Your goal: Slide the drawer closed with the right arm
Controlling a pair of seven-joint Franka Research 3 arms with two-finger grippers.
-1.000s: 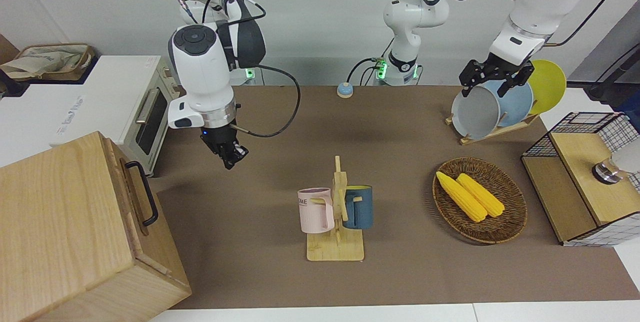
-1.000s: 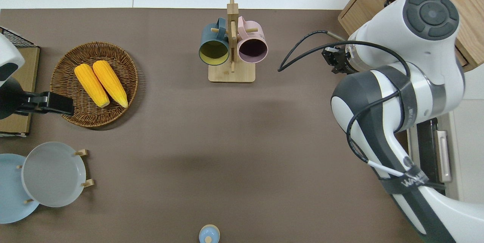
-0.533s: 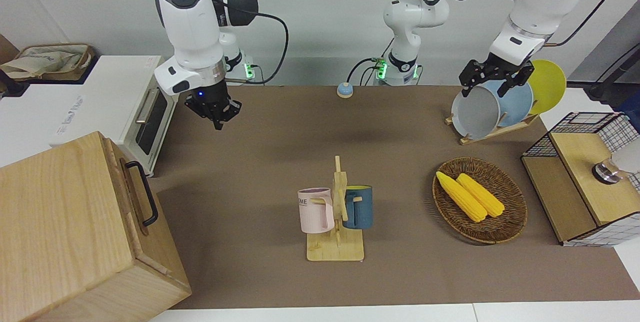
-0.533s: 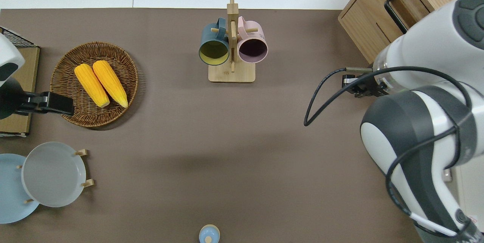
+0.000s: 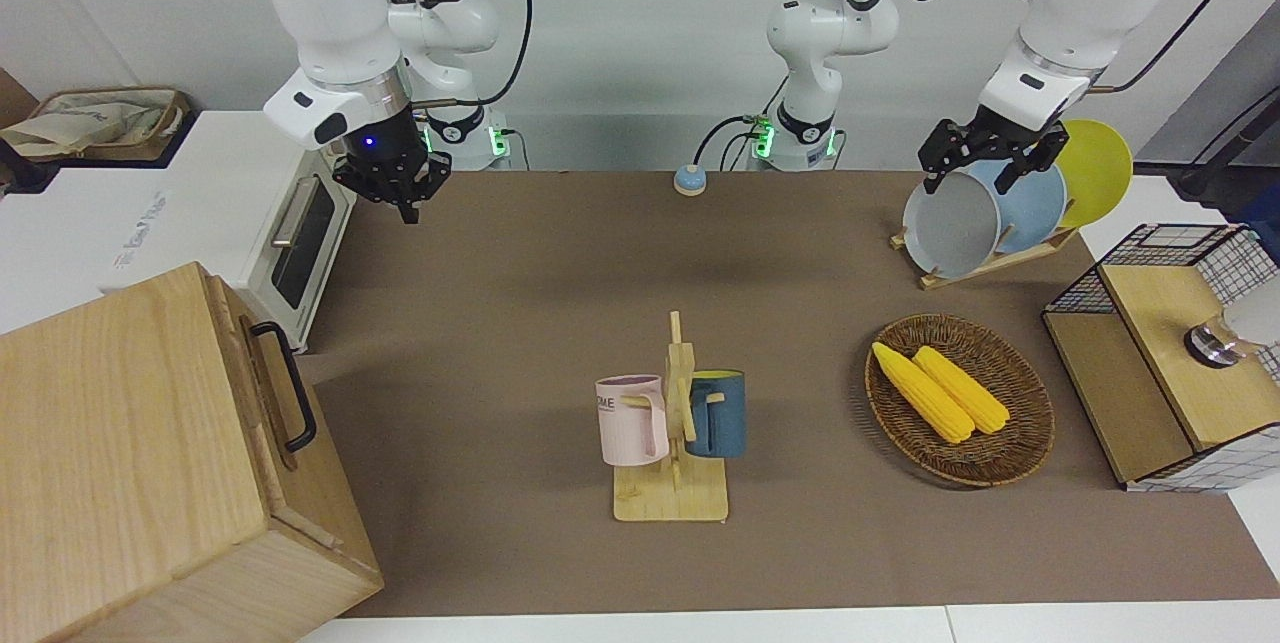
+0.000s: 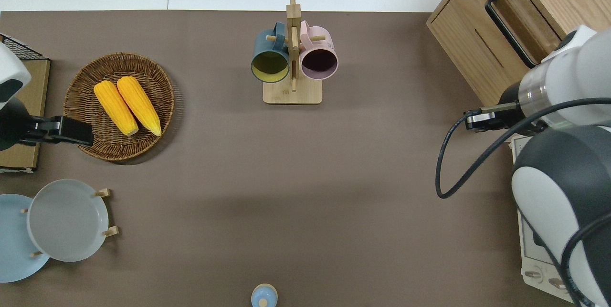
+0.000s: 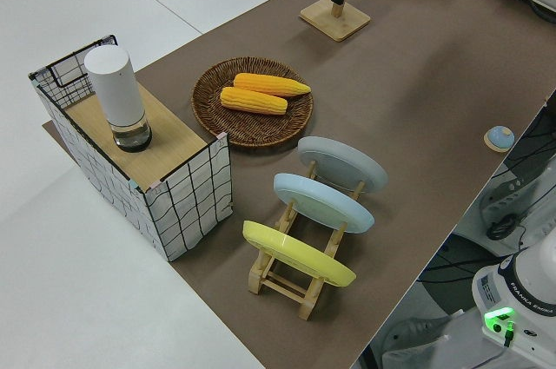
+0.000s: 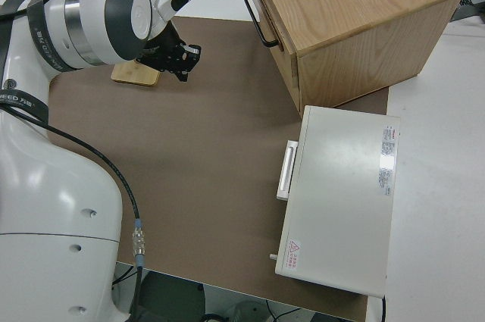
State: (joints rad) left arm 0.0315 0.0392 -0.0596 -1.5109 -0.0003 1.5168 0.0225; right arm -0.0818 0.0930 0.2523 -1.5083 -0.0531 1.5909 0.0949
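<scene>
Drawer (image 5: 268,393): pushed in, flush with its cabinet (image 5: 130,463).
My right gripper (image 5: 398,185): up over the table (image 5: 560,253); jaws, open or closed I cannot tell, empty.
My left arm: parked.

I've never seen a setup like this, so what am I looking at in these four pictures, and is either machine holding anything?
These are two white robot arms at a brown table, seen from four cameras: one across the table facing them, one straight above, and one at each end.

The right gripper, with the blue wrist light, hangs in the air with nothing in it, near the white toaster oven. Next to that stands a wooden cabinet whose drawer, with a black handle, sits nearly flush with the cabinet front.

The left arm is parked; its gripper holds nothing.

Also on the table: a mug stand with a pink mug and a blue mug, a wicker basket with two corn cobs, a rack of plates, a wire-mesh box and a small blue knob.
</scene>
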